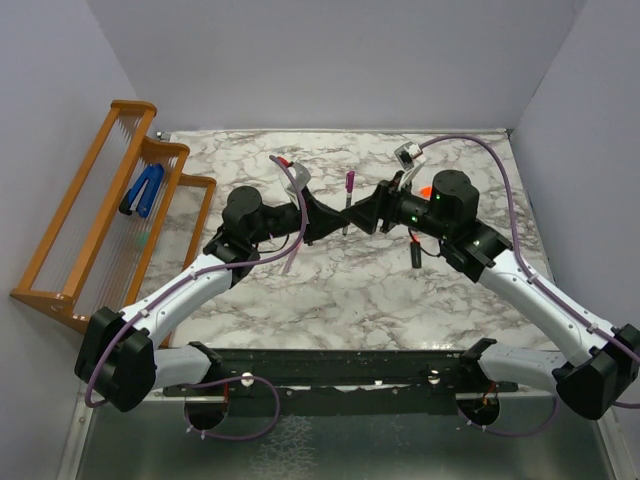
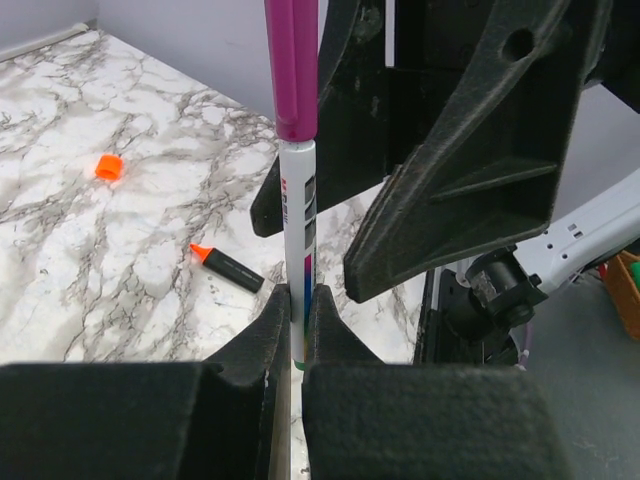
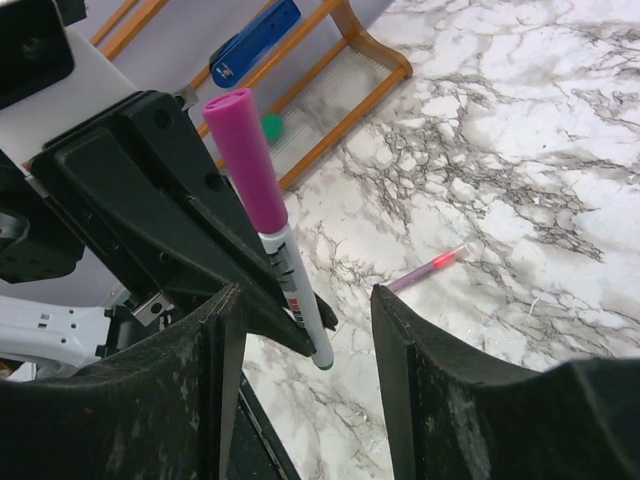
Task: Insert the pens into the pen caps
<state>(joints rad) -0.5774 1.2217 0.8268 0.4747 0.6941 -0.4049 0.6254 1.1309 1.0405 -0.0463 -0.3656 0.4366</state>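
Overall scene: two arms meet above the middle of a marble bench.
Left tool: clamped tight on the lower end of the white-grey pen, holding it upright in the air.
Magenta cap: seated on the top end of that pen.
Right tool: jaws stand well apart and grip nothing; it sits just beside the capped pen.
Black marker: lies on the bench with its orange-red tip bare.
Orange cap: sits on the bench, apart from the marker.
Pink pen: lies flat on the bench beyond the tools.
Blue clip: rests on the wooden rack at the bench's left edge.
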